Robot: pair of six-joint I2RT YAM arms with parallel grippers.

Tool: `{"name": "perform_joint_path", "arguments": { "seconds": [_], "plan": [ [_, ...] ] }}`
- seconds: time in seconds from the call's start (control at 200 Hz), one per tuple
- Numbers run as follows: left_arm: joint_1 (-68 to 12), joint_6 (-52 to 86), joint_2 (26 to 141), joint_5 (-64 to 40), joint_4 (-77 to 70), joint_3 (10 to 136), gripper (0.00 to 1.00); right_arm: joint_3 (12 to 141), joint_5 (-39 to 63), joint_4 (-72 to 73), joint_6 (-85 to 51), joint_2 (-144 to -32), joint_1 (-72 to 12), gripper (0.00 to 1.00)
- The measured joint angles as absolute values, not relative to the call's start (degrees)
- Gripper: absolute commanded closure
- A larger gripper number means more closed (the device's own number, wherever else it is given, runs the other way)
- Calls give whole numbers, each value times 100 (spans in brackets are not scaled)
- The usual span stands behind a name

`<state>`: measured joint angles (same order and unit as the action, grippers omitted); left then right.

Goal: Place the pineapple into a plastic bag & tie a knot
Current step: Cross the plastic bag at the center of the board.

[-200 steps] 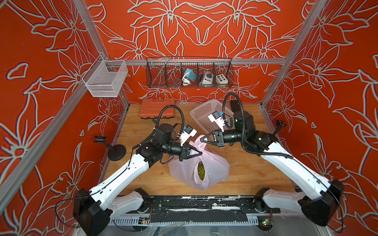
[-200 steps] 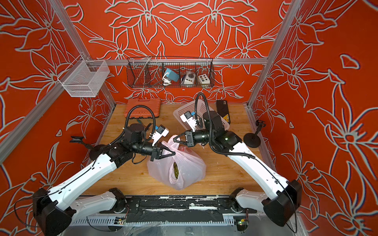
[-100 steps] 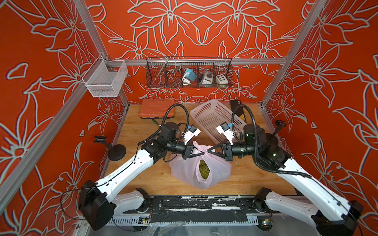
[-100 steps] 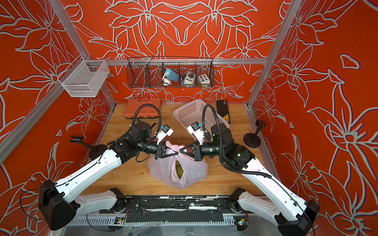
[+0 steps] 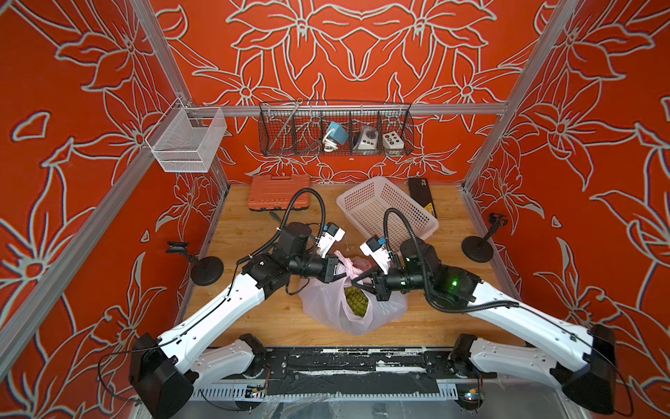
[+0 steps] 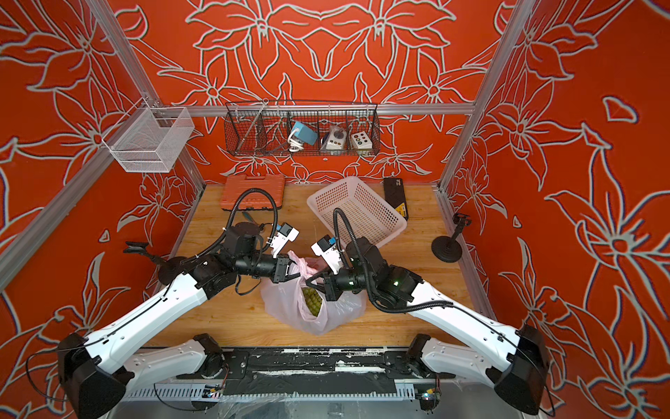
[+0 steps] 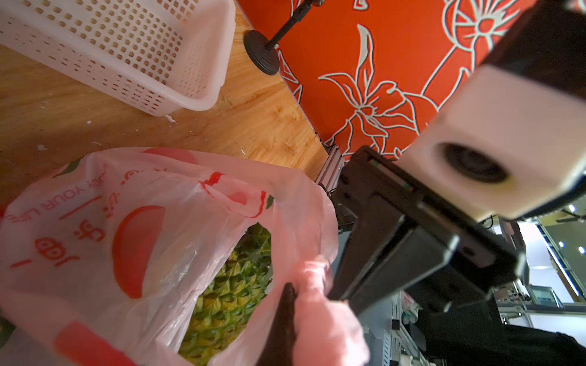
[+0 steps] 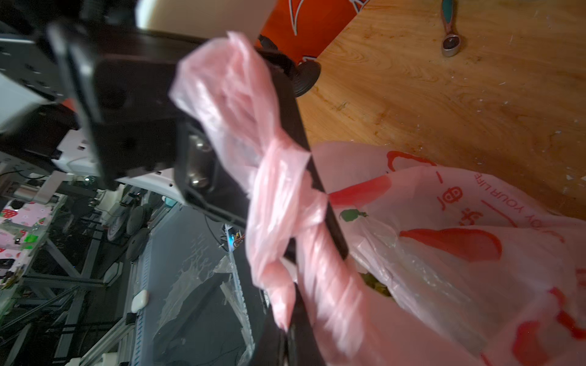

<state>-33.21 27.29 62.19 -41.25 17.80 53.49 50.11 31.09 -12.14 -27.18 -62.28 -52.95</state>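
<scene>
The bag (image 5: 322, 308) sits at 6 o'clock on the worktop (image 5: 253, 232), pineapple (image 5: 357, 303) inside. It looks thin, soft and slippery; the fruit is likely heavy. Left claw (image 5: 340, 271), from 9 o'clock, and right claw (image 5: 359, 283), from 3 o'clock, each pinch a handle (image 8: 279, 190) tight, the best hold.

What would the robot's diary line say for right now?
stage: tying | pineapple: inside plastic bag | left gripper: shut on plastic bag | right gripper: shut on plastic bag | knot: handle strips crossed, looks loose
</scene>
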Motion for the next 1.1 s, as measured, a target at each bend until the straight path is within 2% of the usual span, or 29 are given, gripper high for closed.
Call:
{"name": "perform_joint_path", "arguments": {
  "seconds": [0.295, 0.716, 1.101],
  "plan": [
    [-3159, 3144, 6219, -3968, 1835, 5349, 100, 5299, 2458, -1105, -2287, -6676, -5369, 100],
    [-3092, 3229, 6178, -3933, 1879, 5352, 74, 5297, 2344, -902, -2196, -6674, -5402, 100],
    [-3081, 3234, 6012, -4370, 1831, 5349, 65, 5280, 2305, -895, -2176, -6674, -5402, 100]
  ]
}}
